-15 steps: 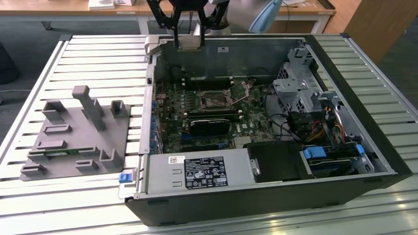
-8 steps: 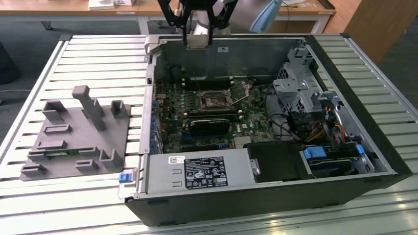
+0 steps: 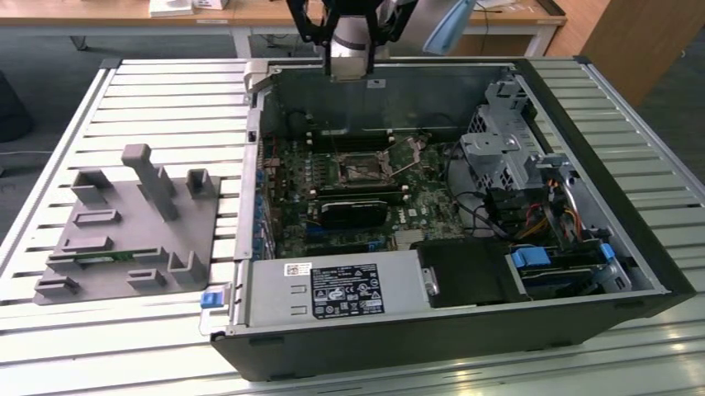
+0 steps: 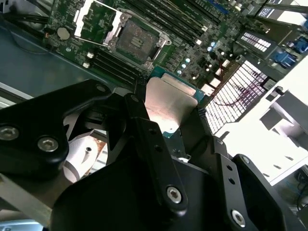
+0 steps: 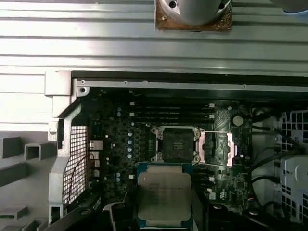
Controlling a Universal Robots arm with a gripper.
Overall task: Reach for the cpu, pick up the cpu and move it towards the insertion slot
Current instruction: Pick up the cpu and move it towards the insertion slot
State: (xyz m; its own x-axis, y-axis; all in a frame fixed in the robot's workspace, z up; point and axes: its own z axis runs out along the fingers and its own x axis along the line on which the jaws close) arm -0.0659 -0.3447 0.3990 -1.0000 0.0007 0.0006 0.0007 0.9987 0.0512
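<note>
1. In the exterior view, a grey moulded plastic fixture tray (image 3: 127, 235) with upright posts and pockets lies on the ribbed pale metal table (image 3: 66, 148) towards the exterior view's left, just beside the computer case.
2. The open black-walled computer case (image 3: 441, 239) lies on its side on the table, showing a dark green motherboard (image 3: 364, 177), a silver power-supply box with a white-and-black label (image 3: 336, 290), tangled cables and a perforated metal drive cage (image 3: 501, 153).
3. At the top of the exterior view, the black robot gripper (image 3: 350, 37) hangs above the case's far wall, well above the motherboard.
4. In the second wrist view the gripper (image 4: 166, 113) has matte black angular fingers (image 4: 144, 139) with round silver bolts; they are pressed against the two opposite edges of the cpu, a flat square chip with a silvery brushed-metal top and teal-green rim (image 4: 168, 106), pinching it between them.
5. In the first wrist view the cpu (image 5: 164, 195) is held flat, its metal lid smooth and dull.
6. Beyond the cpu in both wrist views lies the insertion slot (image 5: 174, 144), a square dark socket in a bright metal frame, with its hinged load plate (image 5: 216, 148) swung open beside it. The chip is near the socket but apart from it.
7. Rows of black memory slots (image 5: 171, 113) run on the socket's far side.
</note>
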